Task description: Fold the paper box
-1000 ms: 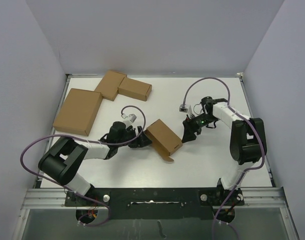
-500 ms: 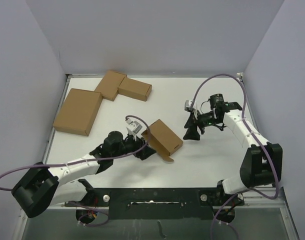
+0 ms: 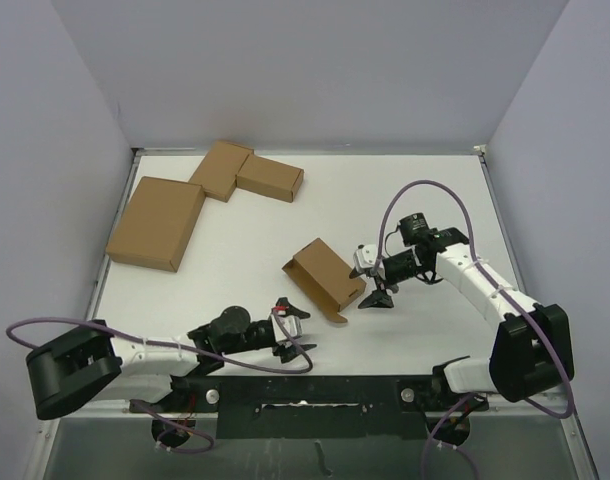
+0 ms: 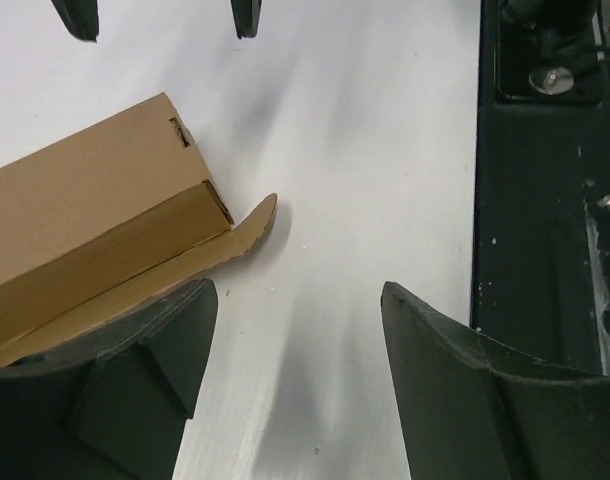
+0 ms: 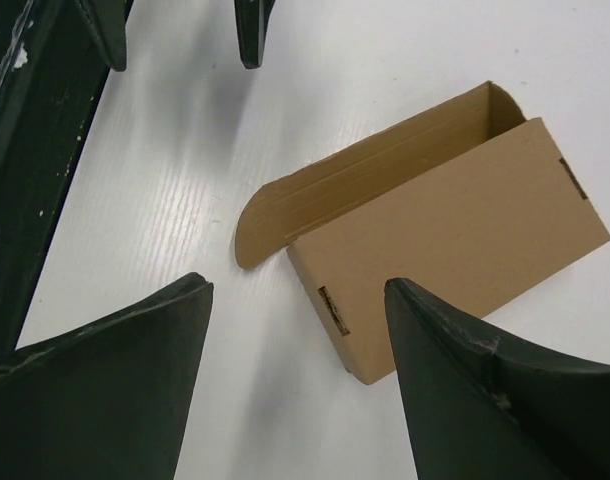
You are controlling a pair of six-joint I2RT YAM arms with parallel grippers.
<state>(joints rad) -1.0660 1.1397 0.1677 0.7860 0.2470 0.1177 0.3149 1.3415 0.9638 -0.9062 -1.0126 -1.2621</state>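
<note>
**Item 1. Left claw** (image 3: 297, 327): jaws well apart, nothing between them. It sits low over the table (image 3: 415, 190), near my bases.

**Item 2. Right claw** (image 3: 373, 288): jaws wide, nothing held. It hangs just beside the box's right end. I cannot tell whether it touches.

**Item 3. Paper box** (image 3: 325, 272): mid-table between my two claws. It is a formed carton, unheld, with one long side open and a rounded tuck flap (image 4: 250, 225) lying out on the table.

**Item 4. Also present:** a larger flat carton (image 3: 157, 222) and a pair of small cartons (image 3: 245, 172), at the far left and well apart from the box.

**Hazards, as I judge them:**
- The box is light and unbraced, so a push from one claw alone would likely slide or spin it.
- A pinch across a single wall could crease it.
- A claw catching the flap from outside could fold it the wrong way.

**View notes:**
- Only the top camera shows both claws with the box between them.
- My right wrist shows the slot cuts (image 5: 330, 303) on the panel and the open trough behind the flap.
- My left wrist shows the flap's near tip and the dark base rail (image 4: 540, 200).
</note>
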